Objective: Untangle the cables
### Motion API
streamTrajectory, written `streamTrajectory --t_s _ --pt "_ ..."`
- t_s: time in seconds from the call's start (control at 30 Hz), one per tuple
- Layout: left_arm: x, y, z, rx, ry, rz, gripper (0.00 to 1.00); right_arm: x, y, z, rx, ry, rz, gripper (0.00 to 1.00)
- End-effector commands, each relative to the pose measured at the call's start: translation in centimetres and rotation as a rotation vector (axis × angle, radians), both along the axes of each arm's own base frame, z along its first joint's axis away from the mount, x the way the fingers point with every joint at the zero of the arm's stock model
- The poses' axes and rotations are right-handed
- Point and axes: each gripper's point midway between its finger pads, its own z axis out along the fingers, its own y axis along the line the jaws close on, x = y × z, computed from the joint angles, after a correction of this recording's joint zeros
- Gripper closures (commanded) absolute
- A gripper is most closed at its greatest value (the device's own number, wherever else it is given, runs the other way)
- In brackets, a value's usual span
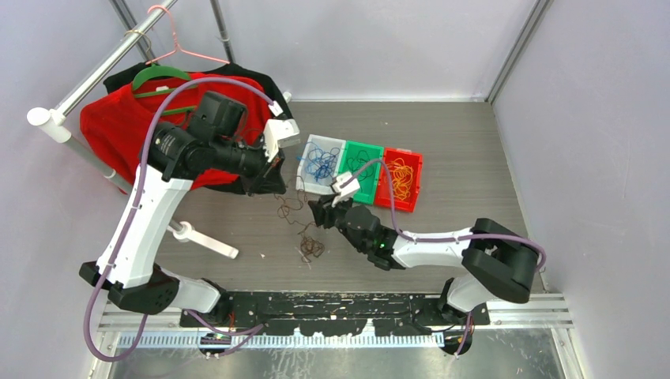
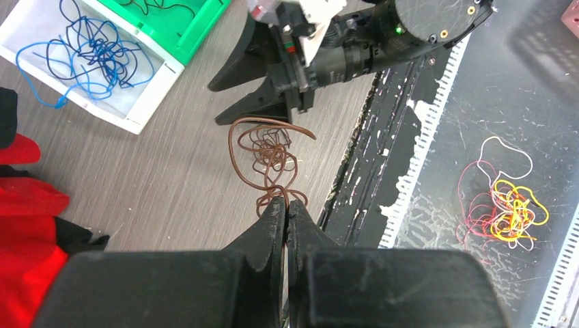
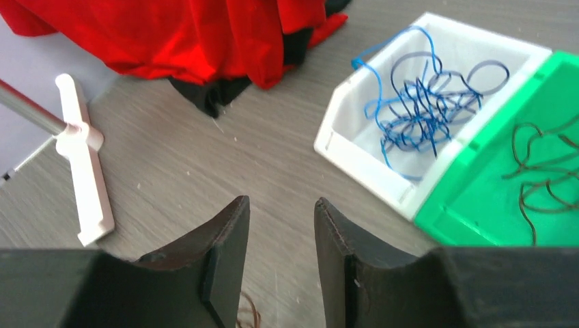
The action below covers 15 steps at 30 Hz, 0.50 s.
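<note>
- Two left fingers [image 2: 278,222] were pinched tight together, a few strands of the brown cables [image 2: 270,154] caught right at their tips. The rest of that small clump trailed away in loose loops over the tabletop [image 2: 171,178]. Whether its far end rested on the wood, I couldn't tell.
- Opposite, the right fingers [image 3: 229,246] stood partly apart, low over the tabletop, nothing visible between them. In the left wrist view their tips sat just beside the clump's top loop; touching or not, I couldn't tell.
- Handling call: these strands looked feather-light and thin, springy enough to keep their curls, soft enough to bend at any pinch. There was no weight to fight. Still, a slick round wire could slip from a loose grip, and a hard tug would likely tighten the knot rather than free it.
- Best hold, by my read, was one free loop or loose end at the clump's edge. It should be pinched across the strand, apart from the left's grip, so the two could draw it open gently.
- Further out, blue cables [image 3: 423,109] sat in the white bin [image 3: 355,160], some brown strands [image 3: 539,164] in the green bin [image 3: 471,219], and orange cables [image 1: 401,180] in the red bin [image 1: 419,178].
</note>
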Motion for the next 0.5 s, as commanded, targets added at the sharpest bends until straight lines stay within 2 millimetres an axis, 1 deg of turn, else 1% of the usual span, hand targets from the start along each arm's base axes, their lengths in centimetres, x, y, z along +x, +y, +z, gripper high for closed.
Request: streamTrajectory --t_s 0.0,0.13,0.2,0.3,0.33,0.37,0.47 --pt "-0.6 0.1 1.7 -0.044 -0.055 -0.024 1.0 -1.7 -1.2 4.6 0.18 -0.048 0.047 0.51" --pt "0.2 0.1 1.7 -0.033 -0.091 -0.01 1.0 -3.9 -1.1 7.7 0.248 -0.059 0.161 0.43" --pt "0.3 0.0 1.9 -0.041 -0.094 -0.011 1.0 -5.4 -0.5 9.9 0.304 -0.084 0.252 0.39" --pt "0.5 -0.3 2.0 -0.051 -0.087 -0.01 1.0 -7.1 0.6 12.9 0.383 -0.107 0.366 0.36" --pt "0.5 -0.4 2.0 -0.053 -0.086 -0.006 1.0 -7.4 0.8 13.7 0.407 -0.114 0.384 0.35" --pt "0.6 -0.4 2.0 -0.053 -0.081 -0.005 1.0 -7.2 0.8 14.4 0.43 -0.119 0.377 0.35" --pt "0.3 -0.5 2.1 -0.062 -0.072 -0.007 1.0 -6.5 1.0 15.6 0.471 -0.142 0.344 0.34"
